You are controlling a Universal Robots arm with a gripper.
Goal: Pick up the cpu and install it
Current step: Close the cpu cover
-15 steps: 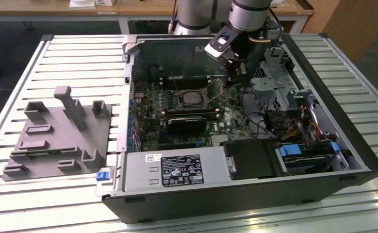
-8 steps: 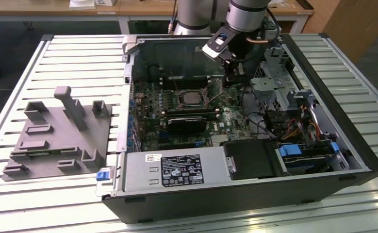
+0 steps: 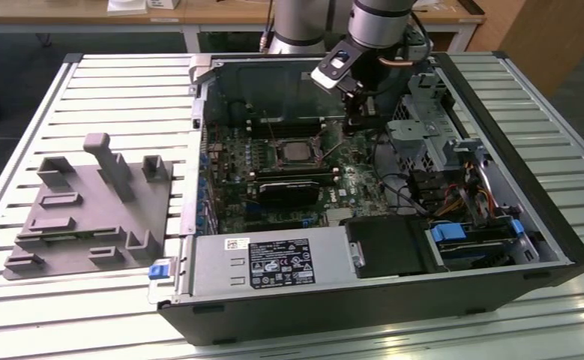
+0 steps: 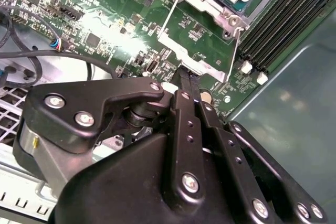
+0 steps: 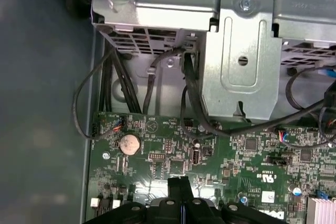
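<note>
The computer case [image 3: 372, 307] lies open on top, so the motherboard [image 3: 234, 169] can be reached from above. There is little free room around the cpu [image 3: 294, 152] seated in its socket. The gripper [image 3: 357, 126], jaws pressed together, hangs just to the exterior view's right of the cpu. Further right, the metal drive cage [image 3: 423, 124] and black cables [image 3: 407, 191] crowd in. The power supply [image 3: 271, 262] walls off the near side. The grey fixture [image 3: 91, 202] stands well apart on the counter [image 3: 531, 97], at the exterior view's left.
</note>
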